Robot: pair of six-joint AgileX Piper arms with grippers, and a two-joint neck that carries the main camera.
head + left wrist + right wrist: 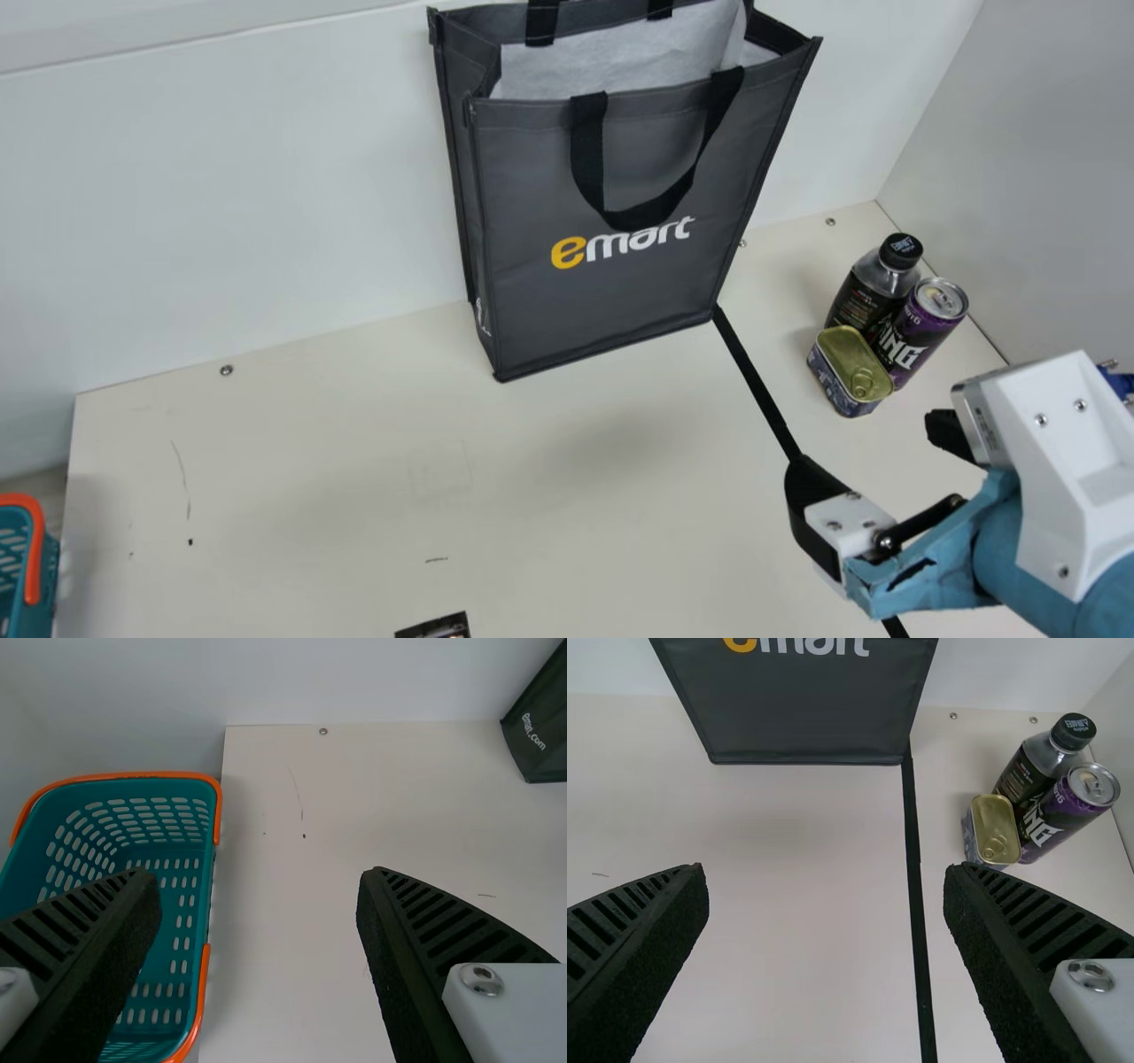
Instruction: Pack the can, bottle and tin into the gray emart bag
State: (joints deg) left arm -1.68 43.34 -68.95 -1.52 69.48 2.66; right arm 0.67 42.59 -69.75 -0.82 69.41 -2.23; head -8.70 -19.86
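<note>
The gray emart bag [611, 292] stands upright with its top open at the back wall, white lining inside. Right of it, the black-capped bottle [873, 283], the purple can [926, 332] and the gold-lidded tin [850, 372] stand close together. In front of them, my right gripper [873, 456] is open and holds nothing; in the right wrist view the right gripper [826, 877] is spread wide, with the tin [992, 831] beyond one finger. The left gripper [259, 881] is open and empty in the left wrist view, near a basket.
A teal basket with orange handles [215, 895] sits beside the table's left edge. A black strip [753, 377] runs along the table between the bag and the three items. A small dark printed object [434, 627] lies at the front edge. Walls rise behind and at right.
</note>
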